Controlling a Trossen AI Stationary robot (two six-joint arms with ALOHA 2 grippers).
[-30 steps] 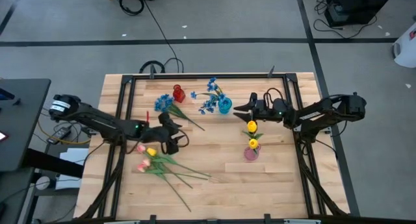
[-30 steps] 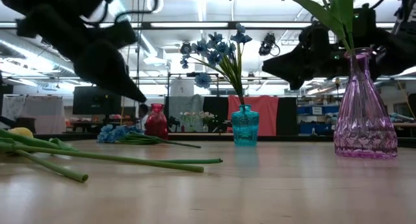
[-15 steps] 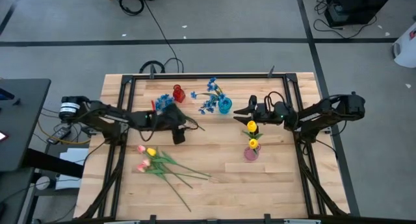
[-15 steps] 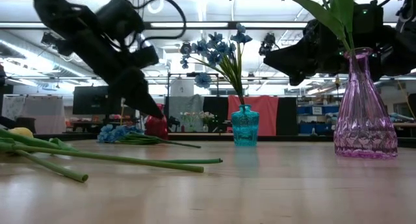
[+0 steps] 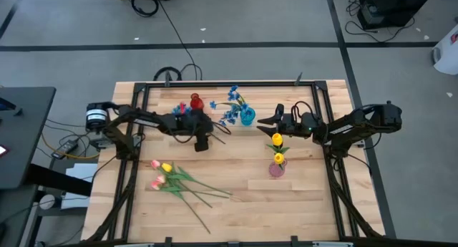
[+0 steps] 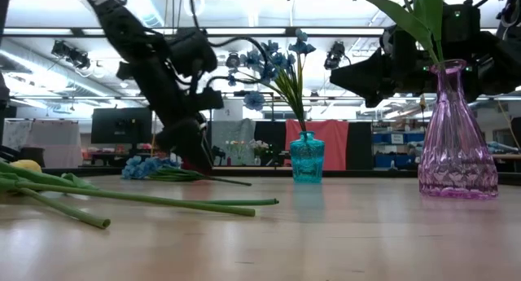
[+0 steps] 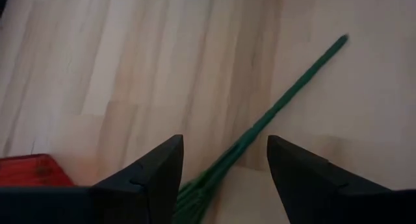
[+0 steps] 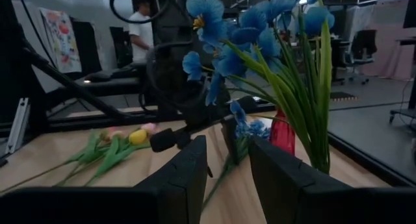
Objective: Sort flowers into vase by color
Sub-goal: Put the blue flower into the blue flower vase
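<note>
**Left jaws lining up on the loose blue spray**

The left gripper (image 5: 202,136) is hanging with its jaws apart just above the tabletop (image 5: 300,197), straddling the green stem of the blue spray (image 7: 273,117) that is lying flat beside the red vase (image 5: 196,103). The stem is running between the two dark fingers (image 7: 153,175) in the wrist view, not yet touched as far as can be told. The right gripper (image 5: 266,121) is waiting with its jaws apart, between the teal vase (image 5: 247,117), which is already holding blue blossoms (image 5: 232,104), and the pink glass vase (image 5: 277,167), which is holding two yellow tulips (image 5: 278,148). Pink and yellow tulips (image 5: 163,174) are lying in a loose heap near the tabletop's left front, well apart from both arms.

The likely risks: the thin stem could slip or roll out as the jaws are closing, or a grasp far from the blossoms could let the long spray droop and swing. The red vase is standing close by, so a sideways sweep could knock it over.

No brand, label or readable writing is showing on any of the task's things.
</note>
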